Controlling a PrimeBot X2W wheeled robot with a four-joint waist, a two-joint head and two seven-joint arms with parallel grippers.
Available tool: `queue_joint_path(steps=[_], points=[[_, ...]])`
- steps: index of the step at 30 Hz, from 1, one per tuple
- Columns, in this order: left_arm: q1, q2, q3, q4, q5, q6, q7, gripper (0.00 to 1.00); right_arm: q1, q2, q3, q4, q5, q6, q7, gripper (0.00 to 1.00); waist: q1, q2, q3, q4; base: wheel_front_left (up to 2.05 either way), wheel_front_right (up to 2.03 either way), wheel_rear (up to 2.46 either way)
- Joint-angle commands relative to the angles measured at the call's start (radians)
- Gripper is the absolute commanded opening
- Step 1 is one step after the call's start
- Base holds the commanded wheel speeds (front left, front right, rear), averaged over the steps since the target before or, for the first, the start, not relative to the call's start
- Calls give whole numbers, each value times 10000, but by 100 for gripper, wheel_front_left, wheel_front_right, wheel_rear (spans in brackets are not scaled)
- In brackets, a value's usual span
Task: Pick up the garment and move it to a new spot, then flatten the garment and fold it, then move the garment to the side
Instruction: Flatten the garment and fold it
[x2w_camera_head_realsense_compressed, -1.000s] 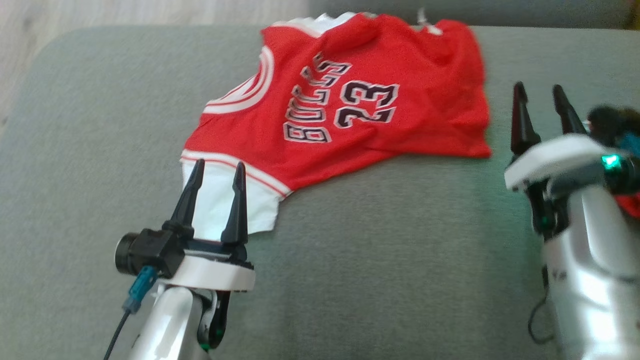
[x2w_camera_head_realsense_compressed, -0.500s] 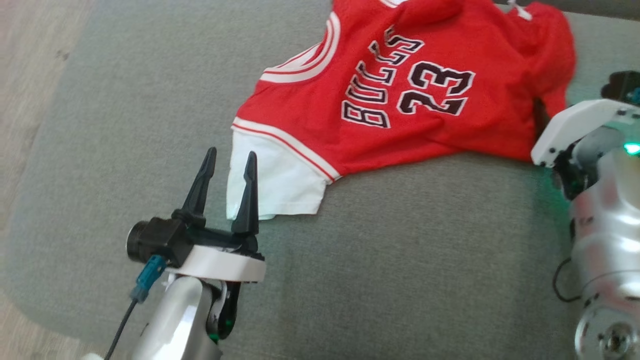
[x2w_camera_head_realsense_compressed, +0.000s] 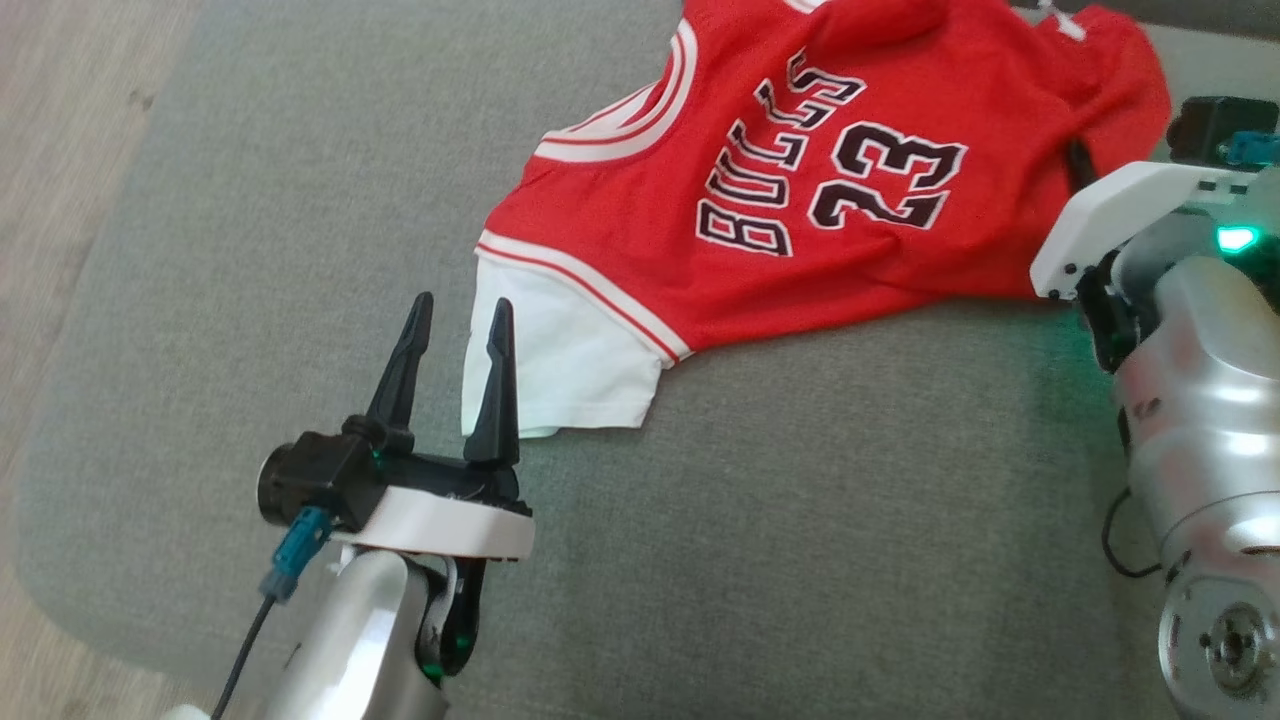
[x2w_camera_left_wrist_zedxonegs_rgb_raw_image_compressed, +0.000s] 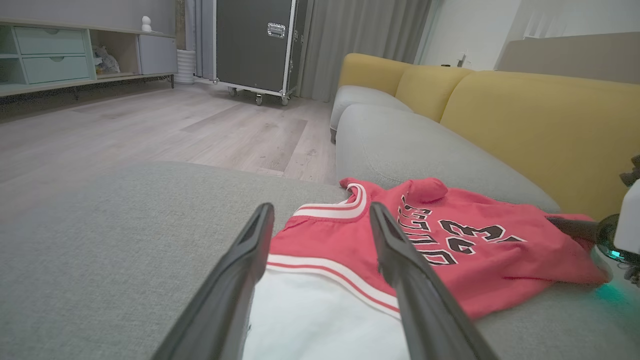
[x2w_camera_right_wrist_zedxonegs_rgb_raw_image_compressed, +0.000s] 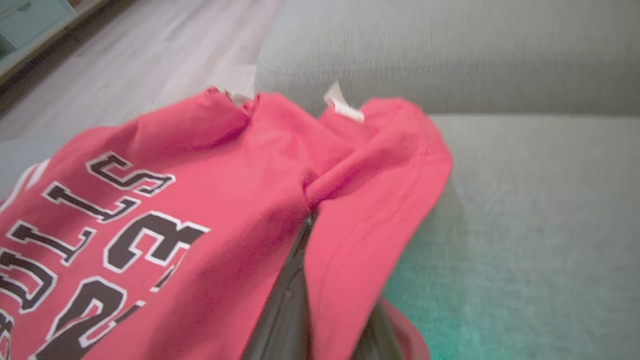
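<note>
A red jersey, the garment (x2w_camera_head_realsense_compressed: 800, 230), lies rumpled on the grey sofa cushion (x2w_camera_head_realsense_compressed: 800, 520), with "BULLS 23" facing up and a white sleeve (x2w_camera_head_realsense_compressed: 560, 370) at its near left. My left gripper (x2w_camera_head_realsense_compressed: 461, 300) is open at the sleeve's left edge, its fingers straddling that edge in the left wrist view (x2w_camera_left_wrist_zedxonegs_rgb_raw_image_compressed: 321, 210). At the garment's right edge my right gripper (x2w_camera_head_realsense_compressed: 1078, 165) is shut on a fold of red fabric. The cloth is folded between its dark fingers (x2w_camera_right_wrist_zedxonegs_rgb_raw_image_compressed: 292, 295) in the right wrist view and hides much of the right one.
The cushion's rounded left edge (x2w_camera_head_realsense_compressed: 60, 400) drops to a wooden floor (x2w_camera_head_realsense_compressed: 60, 120). Yellow backrests (x2w_camera_left_wrist_zedxonegs_rgb_raw_image_compressed: 525, 115) rise behind the garment. A black flight case (x2w_camera_left_wrist_zedxonegs_rgb_raw_image_compressed: 252, 45) and a low cabinet (x2w_camera_left_wrist_zedxonegs_rgb_raw_image_compressed: 50, 55) stand across the room.
My right gripper has moved in from beside the garment to its right edge and shut on the fabric. The head camera has shifted. The left gripper has stayed open.
</note>
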Motion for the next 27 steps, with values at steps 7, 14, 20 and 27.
queue_joint_path(steps=[7,14,20,27], points=[[11,59,559,-262,132,60,-93,100,109,231,2126,-756,382,-9,-2651,0,-1,0,-895,-664,0,0,0],[481,59,724,-306,229,103,-93,100,1478,187,3216,-3155,622,-9,-2866,0,-1,0,-1669,-1133,0,0,0],[861,59,845,-320,247,90,-93,100,2761,288,2651,-4632,539,-9,-2613,0,-1,0,-2189,-1210,0,0,0],[1219,59,1004,-431,219,127,-93,100,4955,712,2066,-7217,630,-9,-419,0,-1,0,-2326,-1045,0,0,0]])
